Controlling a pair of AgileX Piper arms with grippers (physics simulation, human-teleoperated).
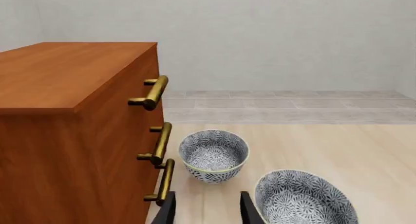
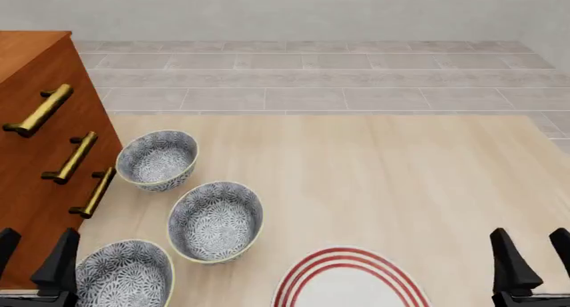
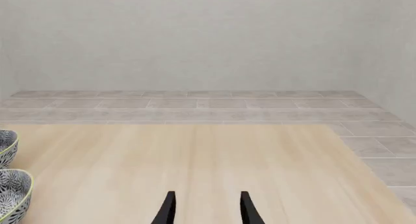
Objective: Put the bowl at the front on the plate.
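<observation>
Your target is the bowl [image 2: 125, 275] nearest you, the one just right of the left gripper [image 2: 34, 267] at the table's near edge. Its fingers stand apart with nothing between them, and the right gripper [image 2: 532, 261] is likewise spread and empty, well off to the far side of the plate [image 2: 349, 280].

The left one is the natural choice. In its wrist view the fingertips frame bare table beside the dresser [image 1: 71, 131], and the bowls seen there are the middle and far ones, so the target itself sits out of that camera's sight; steer by the front view.

Slide the gripper sideways away from the dresser until one finger is over the bowl's hollow and the other outside its wall, then drop and pinch the rim on the side closest to the dresser. Watch the brass handles [image 2: 92, 192] just ahead of the fingers, and the second bowl [image 2: 215, 220] that lies near the target, just ahead and to the right.

Lift well clear before carrying right, since the plate lies close beyond.
</observation>
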